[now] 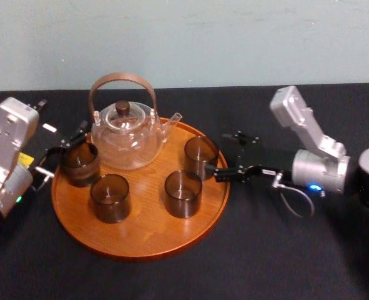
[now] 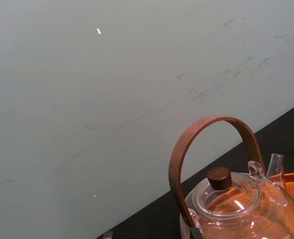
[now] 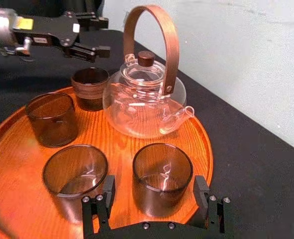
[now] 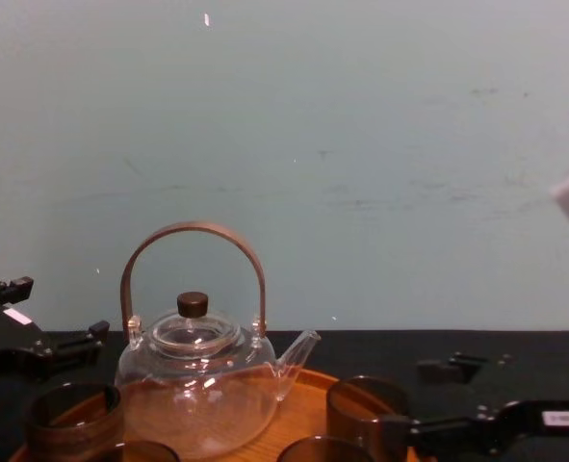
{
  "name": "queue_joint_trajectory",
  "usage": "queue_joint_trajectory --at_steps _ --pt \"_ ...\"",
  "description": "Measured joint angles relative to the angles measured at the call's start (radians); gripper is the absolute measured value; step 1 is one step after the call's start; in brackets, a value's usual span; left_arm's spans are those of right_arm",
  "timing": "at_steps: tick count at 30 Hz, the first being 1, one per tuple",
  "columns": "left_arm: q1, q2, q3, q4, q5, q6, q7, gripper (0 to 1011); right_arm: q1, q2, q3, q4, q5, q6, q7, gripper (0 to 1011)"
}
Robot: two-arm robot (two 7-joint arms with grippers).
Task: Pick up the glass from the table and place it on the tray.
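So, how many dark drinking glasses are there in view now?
4 glasses, all on the tray: one back left beside the teapot, near the left hand; one front left; one front centre; one back right, by the right hand. None seems hidden.

Silver-grey right arm (image 1: 321, 164) at three o'clock shows a blue light (image 1: 313, 187) and looped cable (image 1: 296, 203); left arm (image 1: 8, 150) at nine wears a yellow label (image 1: 25, 159).

You've got soft, even light from above: small glints on the teapot (image 3: 144, 104), a mild sheen on the tray (image 1: 143, 240), and the black table (image 1: 284, 262) swallows nearly every shadow.
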Motion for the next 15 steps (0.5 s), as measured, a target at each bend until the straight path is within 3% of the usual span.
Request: queue_joint_trajectory --at_steps 10,15 --pt "0.000 0.000 0.000 0.000 0.000 0.000 0.000 1001 -0.114 0.122 0.056 -0.158 0.065 -0.017 -0.001 1003" --pt "0.000 0.000 0.000 0.000 0.000 0.000 0.000 1001 -0.160 0.161 0.087 -0.207 0.086 -0.027 -0.026 1002"
